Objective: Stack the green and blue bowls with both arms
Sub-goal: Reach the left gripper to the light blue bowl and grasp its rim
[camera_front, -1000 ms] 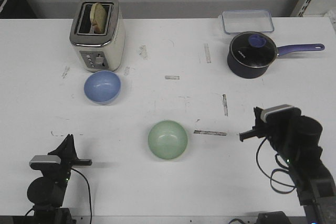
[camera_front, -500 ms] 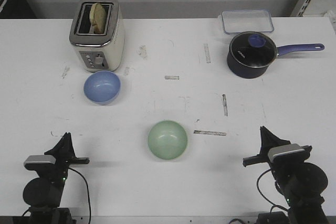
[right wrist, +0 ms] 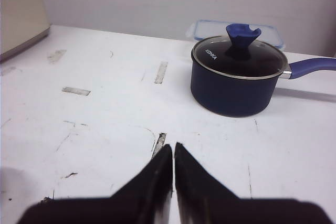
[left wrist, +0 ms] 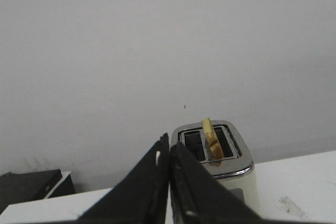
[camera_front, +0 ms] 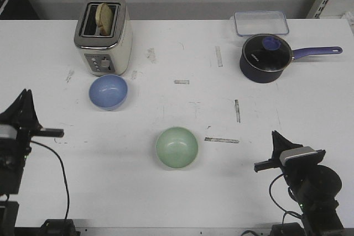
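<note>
Both my hands are clenched empty, left hand [camera_front: 23, 99] and right hand [camera_front: 276, 137]; stacking isn't begun. Next I reach the blue bowl [camera_front: 108, 92], then the green bowl [camera_front: 177, 147].

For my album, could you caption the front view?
Green bowl and blue bowl sit apart, unstacked, between two arms with shut fingers.

Pale green bowl [camera_front: 177, 147], periwinkle blue bowl [camera_front: 108, 92], navy saucepan [camera_front: 266, 57], cream-and-chrome toaster [camera_front: 103, 34], scuffed white table [camera_front: 166, 53].
</note>
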Controlling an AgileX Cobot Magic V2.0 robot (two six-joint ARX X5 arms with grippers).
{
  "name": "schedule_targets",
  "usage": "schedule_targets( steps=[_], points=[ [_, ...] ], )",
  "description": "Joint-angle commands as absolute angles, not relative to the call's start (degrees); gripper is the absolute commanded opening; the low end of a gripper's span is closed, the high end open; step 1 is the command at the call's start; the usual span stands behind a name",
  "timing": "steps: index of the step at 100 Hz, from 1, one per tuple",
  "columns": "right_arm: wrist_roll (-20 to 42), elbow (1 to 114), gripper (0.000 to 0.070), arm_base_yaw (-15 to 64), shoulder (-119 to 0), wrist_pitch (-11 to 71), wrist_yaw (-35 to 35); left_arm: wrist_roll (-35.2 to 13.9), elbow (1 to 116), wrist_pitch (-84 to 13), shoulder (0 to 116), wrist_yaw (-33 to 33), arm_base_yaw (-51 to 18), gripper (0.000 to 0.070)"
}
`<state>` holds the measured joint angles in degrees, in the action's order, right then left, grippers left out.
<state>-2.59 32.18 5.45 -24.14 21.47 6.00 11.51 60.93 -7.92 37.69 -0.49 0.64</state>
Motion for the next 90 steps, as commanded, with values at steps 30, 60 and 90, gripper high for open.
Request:
schedule_targets(
  steps=[30, 60, 90],
  points=[
    [-2.46, 32.14, 0.0, 5.67, -24.47, 20.58, 5.98, 2.61, 73.65, -15.64, 66.22, -0.58, 0.75, 0.047],
    [-2.44, 32.14, 0.0, 5.67, -24.47, 20.64, 6.0, -2.2, 73.65, -25.26, 83.94, 2.52, 0.75, 0.0502],
    [-2.42, 32.14, 0.0, 6.48, -24.47, 20.84, 6.02, -5.82, 73.65, -24.62, 96.84, 5.45, 0.75, 0.0502]
  ],
)
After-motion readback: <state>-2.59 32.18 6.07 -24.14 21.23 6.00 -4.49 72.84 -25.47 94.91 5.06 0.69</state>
